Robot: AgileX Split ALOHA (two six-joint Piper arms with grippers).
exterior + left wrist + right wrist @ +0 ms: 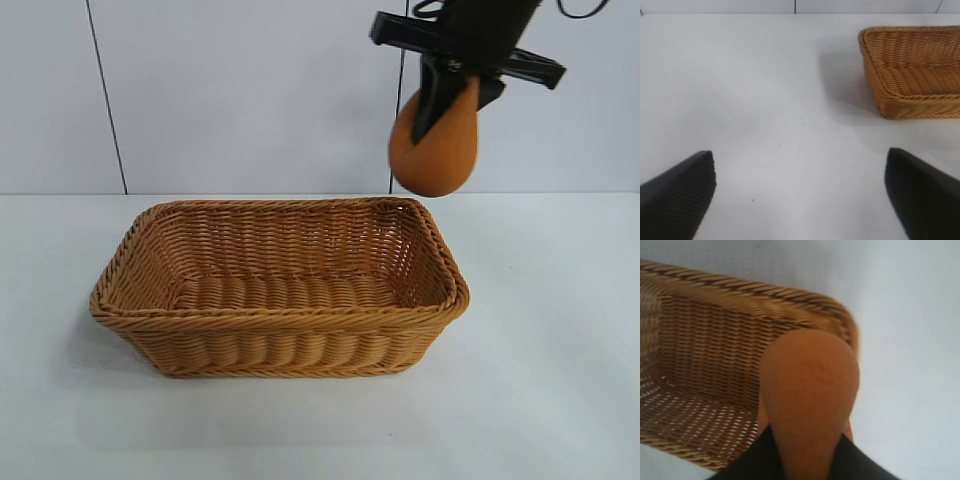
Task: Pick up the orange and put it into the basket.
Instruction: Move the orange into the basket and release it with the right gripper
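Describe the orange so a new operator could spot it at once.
Start at the big tan wicker basket mid-table and look up past its far right corner. There the right gripper holds the orange in the air, above the rim. It is the only rounded, matte orange-brown thing, hanging narrow end up; the left gripper is open and holds nothing.

Your orange [434, 145] is a dull orange-brown, matte and evenly toned, with no markings you could pick out. The basket [280, 318] is tan-golden wicker, woven in tight horizontal rows under a braided rim; its floor appears to let pale specks of light through, though the right wrist view is soft there. The right gripper [447, 100] is black. The left gripper [800, 195] is black with finely ribbed fingers [677, 200]. The counter [550, 380] is plain white.
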